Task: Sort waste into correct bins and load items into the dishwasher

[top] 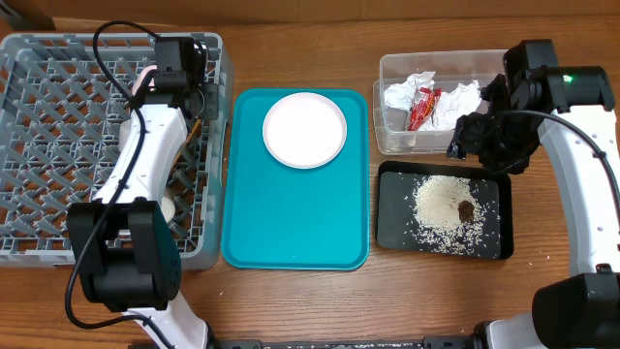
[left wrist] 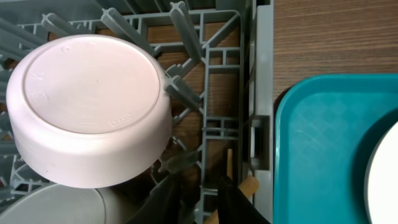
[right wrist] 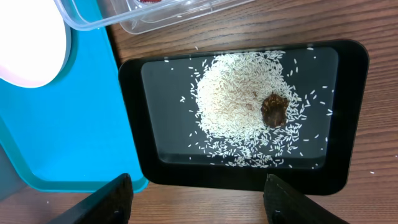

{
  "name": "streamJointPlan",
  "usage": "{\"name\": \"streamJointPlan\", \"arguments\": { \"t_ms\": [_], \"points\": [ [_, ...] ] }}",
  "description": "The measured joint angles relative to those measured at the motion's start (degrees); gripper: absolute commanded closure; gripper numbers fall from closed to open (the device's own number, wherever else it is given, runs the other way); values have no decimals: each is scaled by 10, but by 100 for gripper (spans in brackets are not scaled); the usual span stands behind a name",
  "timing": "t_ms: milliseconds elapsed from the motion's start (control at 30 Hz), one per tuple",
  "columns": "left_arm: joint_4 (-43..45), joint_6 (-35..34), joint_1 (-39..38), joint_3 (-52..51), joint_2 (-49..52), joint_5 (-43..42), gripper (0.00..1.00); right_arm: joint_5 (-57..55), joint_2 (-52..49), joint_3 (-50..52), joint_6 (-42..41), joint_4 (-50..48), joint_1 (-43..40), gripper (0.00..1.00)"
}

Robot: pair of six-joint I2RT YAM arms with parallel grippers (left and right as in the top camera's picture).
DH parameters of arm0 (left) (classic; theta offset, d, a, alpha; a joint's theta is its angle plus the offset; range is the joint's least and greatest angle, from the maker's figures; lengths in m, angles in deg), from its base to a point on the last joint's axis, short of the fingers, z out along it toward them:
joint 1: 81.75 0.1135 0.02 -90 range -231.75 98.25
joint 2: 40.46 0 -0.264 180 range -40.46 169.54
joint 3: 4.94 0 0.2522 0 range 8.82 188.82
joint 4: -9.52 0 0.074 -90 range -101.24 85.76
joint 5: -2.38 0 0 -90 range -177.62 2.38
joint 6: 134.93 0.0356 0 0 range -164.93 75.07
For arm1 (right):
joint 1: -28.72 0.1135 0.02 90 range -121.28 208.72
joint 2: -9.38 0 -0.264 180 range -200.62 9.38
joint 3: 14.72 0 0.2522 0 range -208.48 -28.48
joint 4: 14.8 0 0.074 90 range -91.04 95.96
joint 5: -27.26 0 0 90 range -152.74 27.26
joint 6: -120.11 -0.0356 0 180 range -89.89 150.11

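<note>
Nearly there: pinkish-white bowl (left wrist: 90, 112) racked, round white plate (top: 304, 129) yet to load; my left hand (left wrist: 202, 193) narrow, perhaps pinching thin wooden chopsticks (left wrist: 229, 165); right hand (right wrist: 199, 186) wide, empty.

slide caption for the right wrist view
Open right gripper over the black tray of loose rice and a brown scrap

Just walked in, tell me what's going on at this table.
Two robot arms are clearing up. The left gripper is low in the grey dish rack by the chopsticks; whether it grips them is unclear. An upturned pinkish-white bowl and an off-white bowl sit in the rack. The right gripper hovers open over the black tray of rice and a brown scrap. The napkin and red wrapper lie in the clear tub; the white plate is on the teal tray.
</note>
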Motion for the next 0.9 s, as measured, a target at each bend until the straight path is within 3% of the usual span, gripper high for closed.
{"name": "streamJointPlan", "arguments": {
  "t_ms": [900],
  "points": [
    [-87,56,3,14,17,-29,71,0,0,0,0,0,0,31]
  ]
}}
